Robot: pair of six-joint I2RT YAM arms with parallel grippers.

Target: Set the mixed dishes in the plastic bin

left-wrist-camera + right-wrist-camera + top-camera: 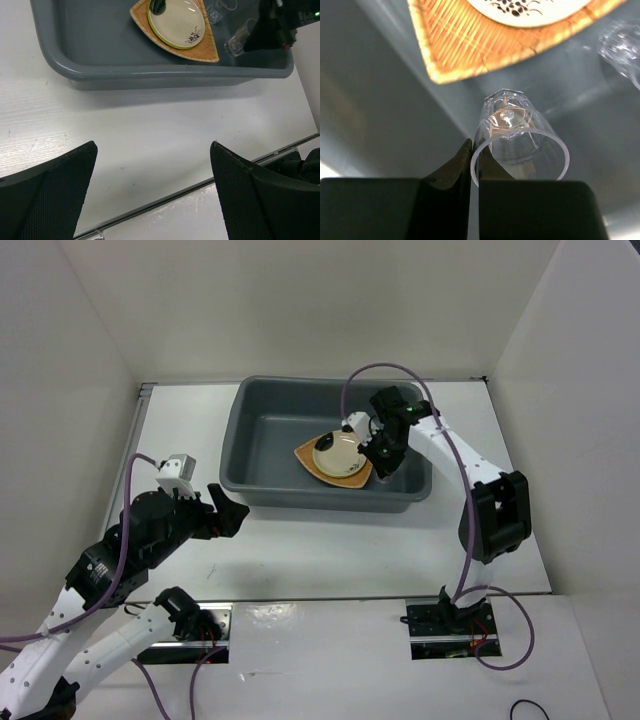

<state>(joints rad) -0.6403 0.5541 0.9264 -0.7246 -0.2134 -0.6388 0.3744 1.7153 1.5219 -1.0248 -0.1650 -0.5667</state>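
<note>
- The plastic bin (240, 440) stands on the white table (330, 550), toward 12 o'clock from the arm bases in the top view.
- A tan wooden plate (304, 453) lies flat on the bin floor, in the half toward 6 o'clock.
- A cream plate (338, 457) with dark marks rests on top of it. In the left wrist view a thin lime edge shows around the cream plate's (177, 22) rim, which is the green plate (172, 47) stacked beneath it.
- The right gripper (383, 453) reaches down inside the bin, just beside the wooden plate at its 3 o'clock side.
- Its fingers are drawn narrow, pinching the rim wall of a clear cup (520, 145). One dark finger lies outside the wall.
- The cup's mouth faces the wrist camera and its base points down at the grey bin floor (380, 100). I cannot tell whether the base touches the floor.
- The corner of the wooden plate (455, 55) sits near the cup, at its 11 o'clock in the right wrist view.
- A second clear cup (622, 50) lies on the bin floor at 2 o'clock from the held one, apart from it.
- The left gripper (225, 512) hangs over the bare table outside the bin, near the bin's 7 o'clock corner.
- Its fingers are spread wide and hold nothing, with the bin wall (165, 75) ahead of them.
</note>
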